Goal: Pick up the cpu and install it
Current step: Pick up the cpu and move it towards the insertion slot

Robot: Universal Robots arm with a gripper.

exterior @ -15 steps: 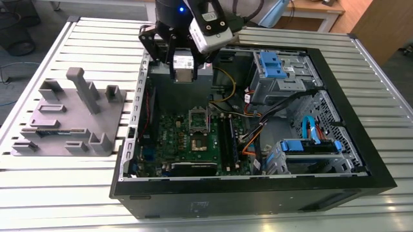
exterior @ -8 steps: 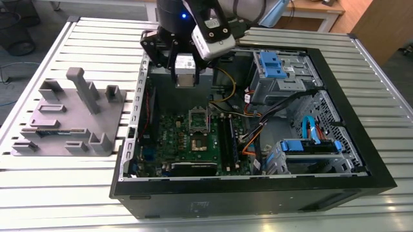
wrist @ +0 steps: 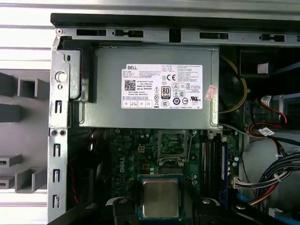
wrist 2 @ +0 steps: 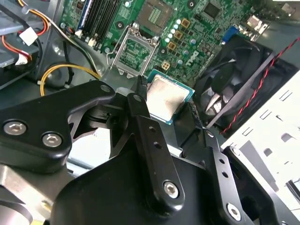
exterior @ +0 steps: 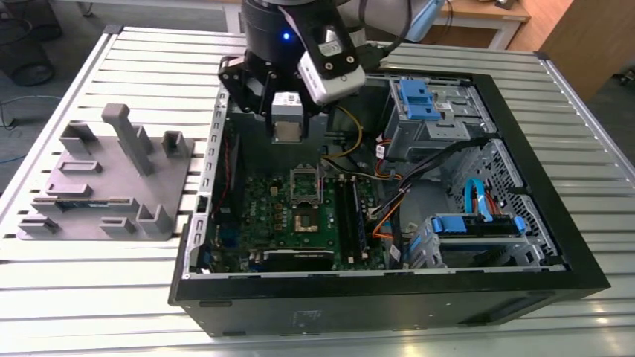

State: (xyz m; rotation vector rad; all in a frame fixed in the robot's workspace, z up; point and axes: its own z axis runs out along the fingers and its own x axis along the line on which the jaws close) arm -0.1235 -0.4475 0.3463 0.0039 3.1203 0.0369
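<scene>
The pick-up looks done and the install has not begun. The claw [wrist 2: 167, 100] is clamped on the cpu [wrist 2: 169, 96], its two black fingers [wrist 2: 140, 101] pressing opposite edges of the chip, which is carried flat with its silver top facing up towards the wrist cameras. In the exterior view the claw [exterior: 288, 134] hangs over the far part of the open case [exterior: 397, 305], with the cpu [exterior: 288, 131] above the board rather than resting on anything. The first wrist view puts the cpu [wrist: 160, 198] just short of the socket [wrist: 172, 144], not over it, with the grey power supply [wrist: 154, 86] beyond. The socket [wrist 2: 135, 50] on the green motherboard [wrist 2: 206, 28] appears empty, with its metal frame around a bare contact field, so I judge that the chip has yet to be lined up with it, lowered in and let go. How the chip's corners sit against the socket's cannot be made out. The black fan [wrist 2: 239, 70] lies close beside the held chip, and yellow and orange cables [wrist 2: 61, 75] run on the other side of it. On the worktop [exterior: 100, 297], the grey holder [exterior: 109, 186] at the exterior view's left stands close beside the case.
</scene>
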